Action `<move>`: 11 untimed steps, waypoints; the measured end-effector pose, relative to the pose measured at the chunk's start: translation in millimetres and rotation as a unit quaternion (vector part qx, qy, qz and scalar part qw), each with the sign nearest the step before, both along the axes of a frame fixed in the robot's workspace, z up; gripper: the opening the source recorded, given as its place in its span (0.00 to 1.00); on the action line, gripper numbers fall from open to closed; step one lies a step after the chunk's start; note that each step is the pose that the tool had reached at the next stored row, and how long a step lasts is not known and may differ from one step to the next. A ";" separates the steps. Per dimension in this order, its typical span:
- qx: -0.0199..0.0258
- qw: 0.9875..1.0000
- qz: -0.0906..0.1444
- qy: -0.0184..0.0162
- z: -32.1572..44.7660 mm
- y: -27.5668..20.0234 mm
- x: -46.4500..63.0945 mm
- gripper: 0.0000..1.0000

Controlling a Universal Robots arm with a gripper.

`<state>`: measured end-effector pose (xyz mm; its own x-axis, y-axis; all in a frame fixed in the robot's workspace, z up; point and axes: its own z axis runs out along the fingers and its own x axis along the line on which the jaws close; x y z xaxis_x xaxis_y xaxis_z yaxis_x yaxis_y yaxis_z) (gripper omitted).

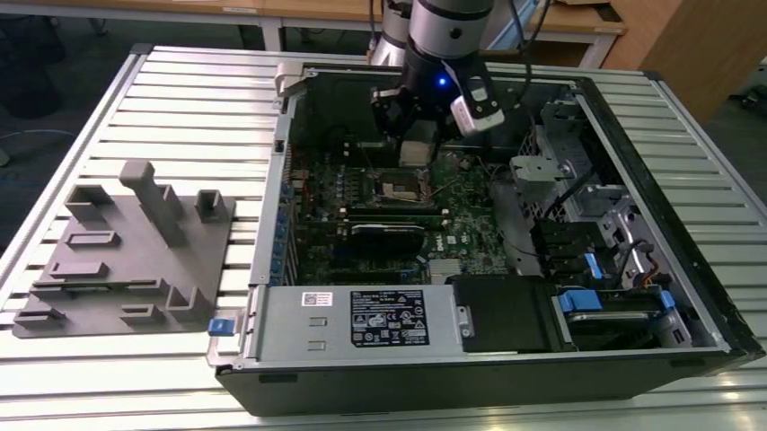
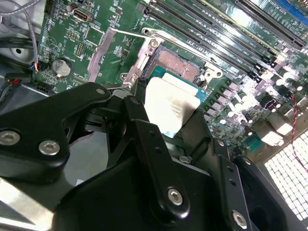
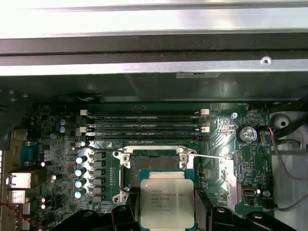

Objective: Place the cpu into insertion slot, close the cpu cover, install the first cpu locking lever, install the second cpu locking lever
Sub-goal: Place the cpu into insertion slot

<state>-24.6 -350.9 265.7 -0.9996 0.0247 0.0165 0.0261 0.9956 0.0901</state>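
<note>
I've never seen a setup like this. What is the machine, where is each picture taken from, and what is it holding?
The machine is a single robot arm with a two-fingered gripper. The exterior view looks down from off the arm at an open computer case lying on a slatted metal table, with a grey moulded holder beside it at the exterior view's left. Both wrist views come from cameras riding on the arm, looking at the green motherboard. The gripper is shut on the cpu, held close to the open socket, not yet seated. The cpu cover stands open beside the socket.
</note>
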 end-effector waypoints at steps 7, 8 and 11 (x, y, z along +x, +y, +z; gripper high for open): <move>0.000 1.000 0.000 0.000 -8.0 0.0 0.0 0.54; 0.000 1.000 0.000 0.000 -9.1 -0.1 0.0 0.54; 0.000 1.000 0.000 0.000 -12.0 -0.1 0.0 0.54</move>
<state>-24.6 -351.0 253.7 -0.9996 0.0247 0.0165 0.0261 0.9956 0.0901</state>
